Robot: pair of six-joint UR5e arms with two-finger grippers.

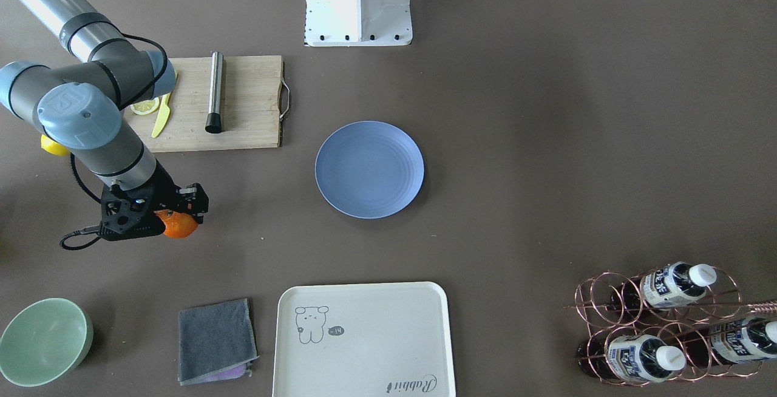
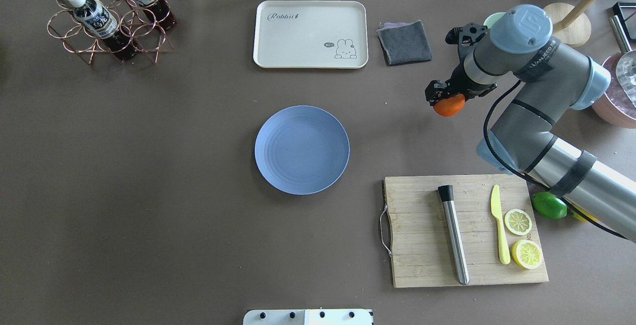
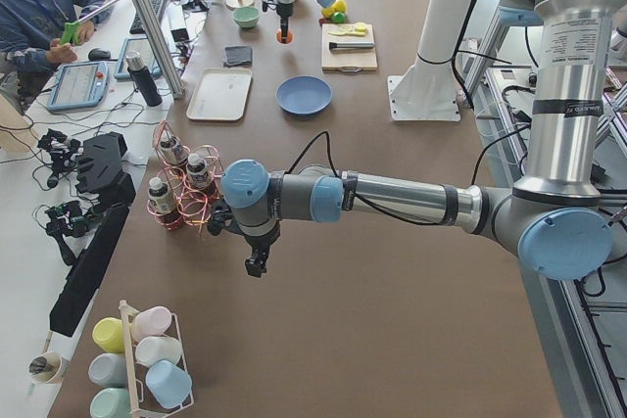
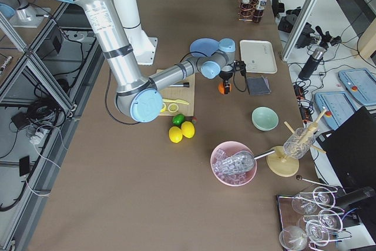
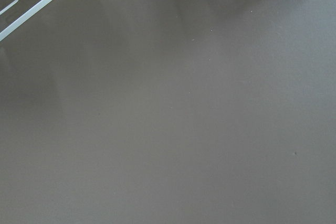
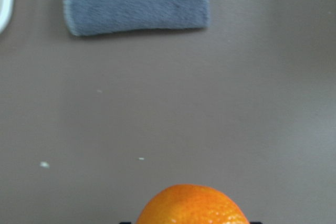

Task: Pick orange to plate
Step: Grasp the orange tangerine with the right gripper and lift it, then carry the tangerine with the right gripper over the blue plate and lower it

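Note:
The orange [image 2: 448, 105] is gripped between the fingers of my right gripper [image 2: 443, 99], over the brown table, well to the right of the plate [image 2: 301, 149] in the overhead view. In the front-facing view the orange [image 1: 179, 225] sits left of the empty blue-lavender plate [image 1: 369, 169]. The right wrist view shows the orange's top [image 6: 191, 205] at the bottom edge. It does not touch the table. My left gripper [image 3: 257, 263] hangs over bare table near the bottle rack, in the left side view only, so I cannot tell its state.
A wooden cutting board [image 2: 417, 265] with a steel muddler [image 2: 454, 235], a yellow knife [image 2: 499, 230] and lemon halves [image 2: 518, 221] lies near the robot. A lime [image 2: 549, 205], grey cloth [image 2: 405, 41], cream tray [image 2: 310, 34], green bowl [image 1: 44, 341] and bottle rack [image 2: 99, 17] stand around.

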